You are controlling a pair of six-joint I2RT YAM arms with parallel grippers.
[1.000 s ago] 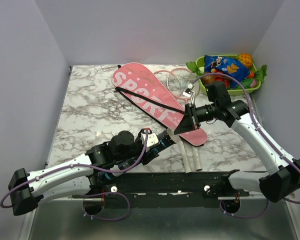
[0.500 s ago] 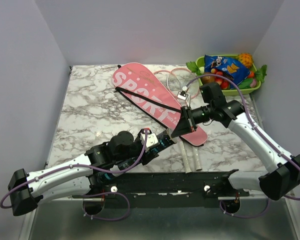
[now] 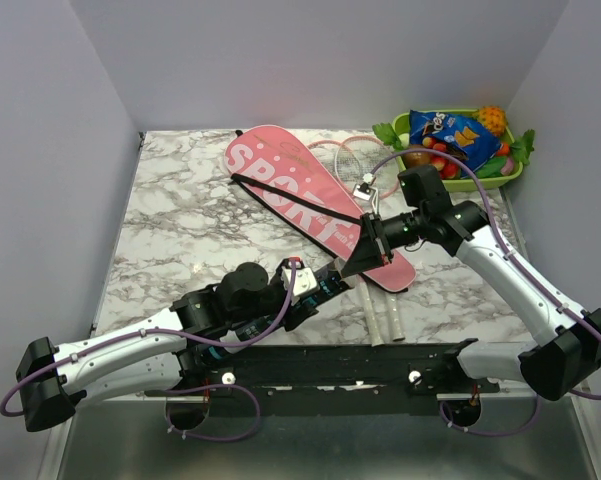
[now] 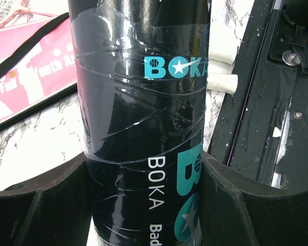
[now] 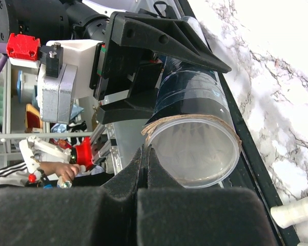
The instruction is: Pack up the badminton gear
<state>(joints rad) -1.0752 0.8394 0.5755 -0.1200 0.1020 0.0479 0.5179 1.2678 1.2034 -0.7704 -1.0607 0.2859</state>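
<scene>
Top external view: marble worktop [image 3: 180, 220], both arms reaching in over the middle of the near edge
Left gripper [image 3: 322, 284]: clamped round the tube, one finger [image 4: 38, 205] on each side of it in the left wrist view
Tube [image 4: 143, 102]: dark, teal and white "BOKA" print, clear tape wrapped over it, sitting by the middle of the near edge with its open end facing the right gripper; inside just looks pale, can't make out any contents
Right gripper [image 5: 145, 156]: fingers squeezed tight together, tips right at the rim of the tube's open end, nothing visible between them
Racket bag [image 3: 280, 180]: pink, white "SPORT", black strap across it, lying diagonally from the middle of the far edge toward the near right
Rackets [image 3: 355, 160]: heads poking out beside the bag near the far edge, white handles ending at the near edge just right of the tube
Green tray [image 3: 512, 174]: far right corner, fruit and snacks in it, well apart from the tube
</scene>
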